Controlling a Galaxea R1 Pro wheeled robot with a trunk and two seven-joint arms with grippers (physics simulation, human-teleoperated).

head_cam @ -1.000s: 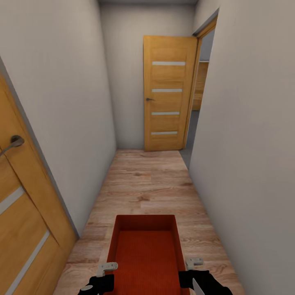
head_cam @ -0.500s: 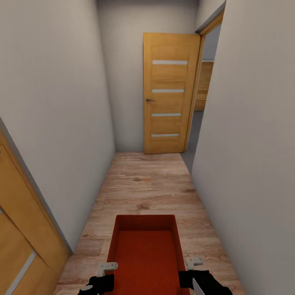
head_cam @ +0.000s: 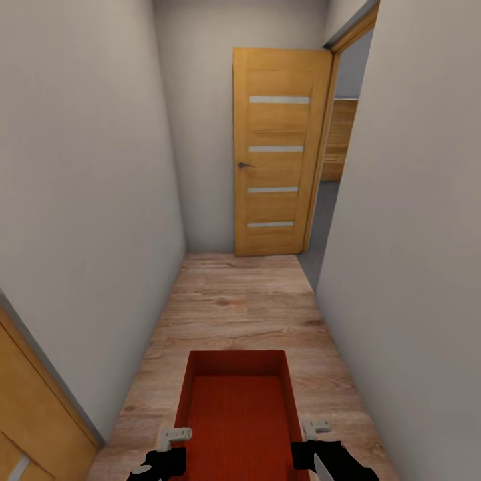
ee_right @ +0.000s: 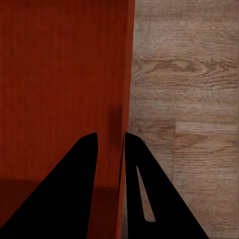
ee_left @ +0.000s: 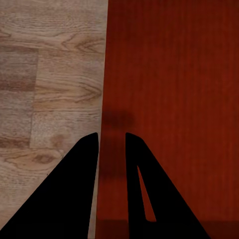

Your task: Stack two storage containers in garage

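One orange-red storage container [head_cam: 237,414] rides low in the head view, carried above the wood plank floor between both arms. My left gripper [head_cam: 175,437] is shut on its left wall, and in the left wrist view the black fingers [ee_left: 84,164] straddle that wall of the container [ee_left: 174,99]. My right gripper [head_cam: 315,427] is shut on the right wall; the right wrist view has its fingers [ee_right: 87,159] astride the wall's edge of the container [ee_right: 59,84]. Beyond the doorway at the right I see a strip of grey floor [head_cam: 324,220].
I am in a narrow corridor with pale walls close on both sides. An open wooden door [head_cam: 277,150] stands at the far end, with the doorway [head_cam: 341,153] on its right. Another wooden door [head_cam: 33,414] is at the near left.
The camera has advanced down the corridor: the far door looms larger and the near left door has slid mostly out of frame. The container and grippers keep their place.
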